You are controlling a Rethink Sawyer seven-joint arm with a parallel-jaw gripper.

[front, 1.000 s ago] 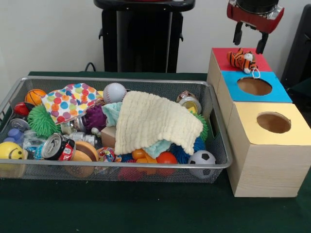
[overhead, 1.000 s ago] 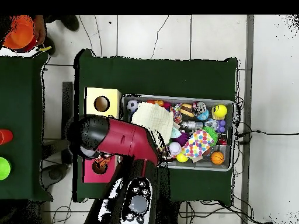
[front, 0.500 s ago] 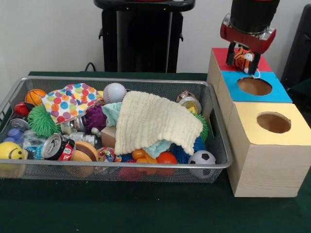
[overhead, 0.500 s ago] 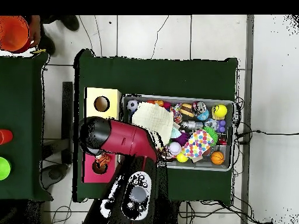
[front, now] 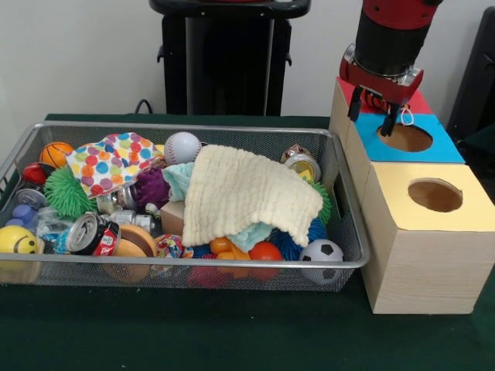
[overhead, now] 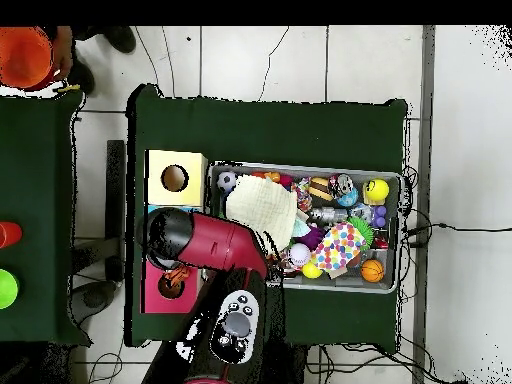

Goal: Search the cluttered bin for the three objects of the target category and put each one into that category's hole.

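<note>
Gripper (front: 373,116) lower, tiger toy (front: 380,103) not gripped.

No readable text, brand or number is found in either view. Print is carried by the red can (front: 91,234) in the bin (front: 232,131), but no letter of it can be made out. A drawn smiling face is borne by the yellow ball (front: 17,241).

At ten o'clock overhead I see an orange bucket (overhead: 27,55); a red cup (overhead: 8,234) and a green one (overhead: 7,288) sit at nine on the side table (overhead: 35,180)
</note>
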